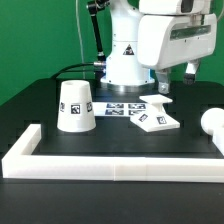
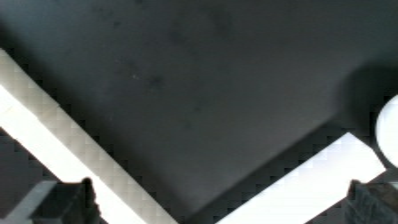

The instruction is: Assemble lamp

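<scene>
The white cone shade (image 1: pixel 75 105) stands on the black table toward the exterior view's left, with tags on its side. The flat angular base (image 1: pixel 155 113) lies near the middle, tags facing up. The round bulb (image 1: pixel 213 120) lies at the exterior view's right edge and shows as a white curve in the wrist view (image 2: pixel 388 130). My gripper (image 1: pixel 177 75) hangs high above the table, to the right of the base and up to the left of the bulb. In the wrist view my gripper (image 2: pixel 217 190) has its jaws wide apart and holds nothing.
The long white rail border (image 1: pixel 110 165) runs along the table's front and up the left side. A corner of it shows in the wrist view (image 2: pixel 71 140). The marker board (image 1: pixel 122 107) lies by the arm's foot, behind the base.
</scene>
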{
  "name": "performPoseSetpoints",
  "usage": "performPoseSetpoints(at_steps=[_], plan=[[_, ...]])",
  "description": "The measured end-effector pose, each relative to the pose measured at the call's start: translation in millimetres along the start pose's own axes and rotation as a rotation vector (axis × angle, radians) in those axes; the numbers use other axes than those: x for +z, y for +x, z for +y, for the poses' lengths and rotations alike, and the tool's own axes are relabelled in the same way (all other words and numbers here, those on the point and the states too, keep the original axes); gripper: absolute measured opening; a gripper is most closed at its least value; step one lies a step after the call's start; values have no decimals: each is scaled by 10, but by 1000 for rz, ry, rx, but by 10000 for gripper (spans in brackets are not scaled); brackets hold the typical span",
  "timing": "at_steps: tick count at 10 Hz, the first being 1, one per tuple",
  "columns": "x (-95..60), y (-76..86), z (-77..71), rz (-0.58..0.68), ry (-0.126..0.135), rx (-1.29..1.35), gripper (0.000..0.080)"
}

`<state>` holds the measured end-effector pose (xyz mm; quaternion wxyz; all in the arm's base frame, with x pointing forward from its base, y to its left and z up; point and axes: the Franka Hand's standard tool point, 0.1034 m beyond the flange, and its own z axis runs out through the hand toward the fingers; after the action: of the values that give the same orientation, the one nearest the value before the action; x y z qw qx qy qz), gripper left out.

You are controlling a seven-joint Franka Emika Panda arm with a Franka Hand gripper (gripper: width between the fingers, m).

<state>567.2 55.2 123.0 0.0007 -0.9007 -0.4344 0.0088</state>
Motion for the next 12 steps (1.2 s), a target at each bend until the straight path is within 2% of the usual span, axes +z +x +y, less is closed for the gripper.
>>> performPoseSetpoints(at_steps=[7, 10, 12], plan=[[8, -28, -9, 1, 0, 20, 700], [109, -339, -260, -20, 12, 282, 700], [195, -406, -365, -26, 26, 438, 700]])
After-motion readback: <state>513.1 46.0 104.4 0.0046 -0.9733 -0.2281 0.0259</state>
